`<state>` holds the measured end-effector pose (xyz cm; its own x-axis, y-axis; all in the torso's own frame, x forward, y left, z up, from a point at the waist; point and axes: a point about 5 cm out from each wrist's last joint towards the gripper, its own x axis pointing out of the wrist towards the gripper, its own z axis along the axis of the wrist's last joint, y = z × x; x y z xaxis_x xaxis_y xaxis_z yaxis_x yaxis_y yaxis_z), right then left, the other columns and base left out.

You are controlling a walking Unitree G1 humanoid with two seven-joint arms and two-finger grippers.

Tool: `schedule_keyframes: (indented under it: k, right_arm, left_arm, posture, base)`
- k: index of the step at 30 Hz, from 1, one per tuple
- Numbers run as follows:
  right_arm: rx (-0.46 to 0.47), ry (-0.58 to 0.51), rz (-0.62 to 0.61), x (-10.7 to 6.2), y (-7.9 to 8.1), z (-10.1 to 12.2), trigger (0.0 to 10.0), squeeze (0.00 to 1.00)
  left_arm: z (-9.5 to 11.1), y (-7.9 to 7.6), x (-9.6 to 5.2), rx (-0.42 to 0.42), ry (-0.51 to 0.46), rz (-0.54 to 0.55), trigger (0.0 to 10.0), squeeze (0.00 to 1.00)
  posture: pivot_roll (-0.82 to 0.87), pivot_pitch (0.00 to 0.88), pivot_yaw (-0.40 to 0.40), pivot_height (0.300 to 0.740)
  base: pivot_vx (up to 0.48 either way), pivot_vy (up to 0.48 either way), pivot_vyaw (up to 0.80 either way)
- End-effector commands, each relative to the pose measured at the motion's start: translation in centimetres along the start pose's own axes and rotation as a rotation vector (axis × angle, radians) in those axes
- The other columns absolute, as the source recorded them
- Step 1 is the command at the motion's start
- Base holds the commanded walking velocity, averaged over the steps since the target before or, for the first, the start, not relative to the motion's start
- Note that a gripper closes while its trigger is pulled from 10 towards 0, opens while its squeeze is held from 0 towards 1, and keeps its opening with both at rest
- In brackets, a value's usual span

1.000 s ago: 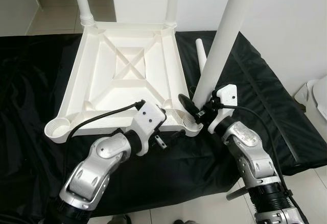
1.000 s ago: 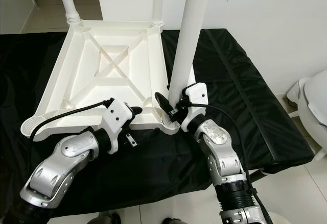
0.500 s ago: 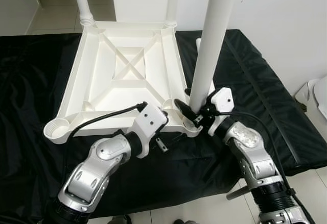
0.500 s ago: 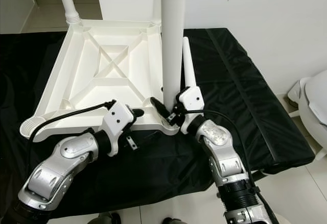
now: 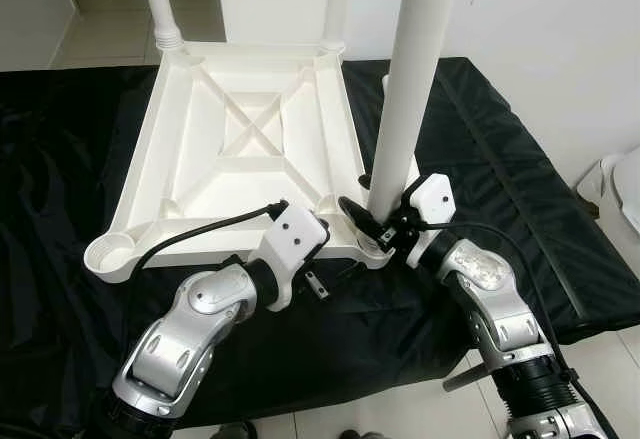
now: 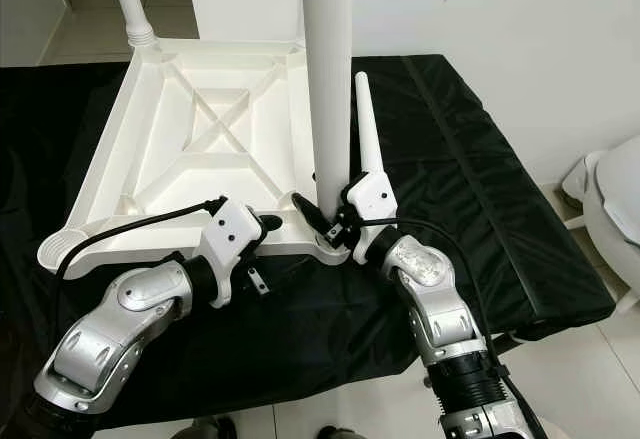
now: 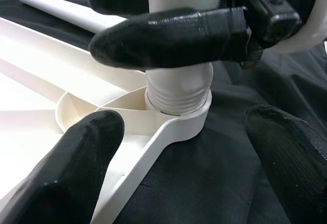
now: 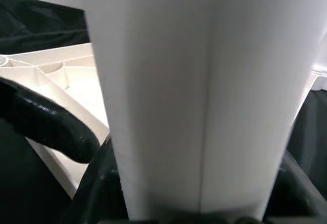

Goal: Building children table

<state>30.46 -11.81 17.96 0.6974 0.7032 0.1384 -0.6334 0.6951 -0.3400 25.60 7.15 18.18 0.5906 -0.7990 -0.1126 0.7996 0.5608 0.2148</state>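
Note:
The white table top (image 5: 190, 139) lies upside down on a black cloth. My right gripper (image 5: 385, 214) is shut on a white table leg (image 5: 412, 69) and holds it upright over the near right corner socket (image 7: 189, 124). The leg's threaded end (image 7: 179, 89) sits in that socket. My left gripper (image 7: 184, 152) is open at the table's front edge, one finger on each side of that corner, touching nothing. Another loose leg (image 6: 365, 129) lies on the cloth just right of the table.
Two legs stand fitted at the far corners (image 5: 160, 4) (image 5: 338, 9). The near left socket (image 5: 105, 256) holds nothing. The black cloth (image 5: 520, 209) spreads over a raised work surface; a white rounded object (image 5: 625, 189) stands at the right edge, with a white wall behind.
The held leg has swung from a rightward tilt to upright over the corner socket, my right gripper shifting slightly left with it. My left arm has barely moved.

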Motion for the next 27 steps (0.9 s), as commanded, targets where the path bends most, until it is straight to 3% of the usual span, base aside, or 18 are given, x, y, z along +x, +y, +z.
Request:
schedule_keyframes:
  k: [1,9,21,27]
  right_arm:
    - [0.049,0.153,-0.004,-1.2,0.5,-3.2,10.0,0.0]
    - [0.1,0.189,-0.048,-1.7,0.4,-4.5,10.0,0.0]
    - [0.325,0.253,-0.208,-1.5,-0.6,-5.6,10.0,0.0]
    - [0.352,0.283,-0.264,-1.9,-1.1,-6.4,10.0,0.0]
  left_arm:
    - [0.2,-0.3,-0.1,-0.001,-0.006,-0.019,10.0,0.0]
    - [0.4,-0.3,0.0,0.0,-0.012,-0.022,10.0,0.0]
    - [0.7,-0.4,-0.1,0.005,-0.018,-0.026,10.0,0.0]
    - [0.8,-0.3,-0.2,0.007,-0.018,-0.023,10.0,0.0]
  posture:
    - [0.0,0.147,-0.022,0.74]
    - [0.01,0.145,-0.024,0.74]
    - [0.01,0.147,-0.018,0.74]
    - [0.02,0.151,-0.014,0.74]
  base:
    - [0.0,0.0,0.0]
    - [0.0,0.0,0.0]
    - [0.0,0.0,0.0]
    - [0.0,0.0,0.0]
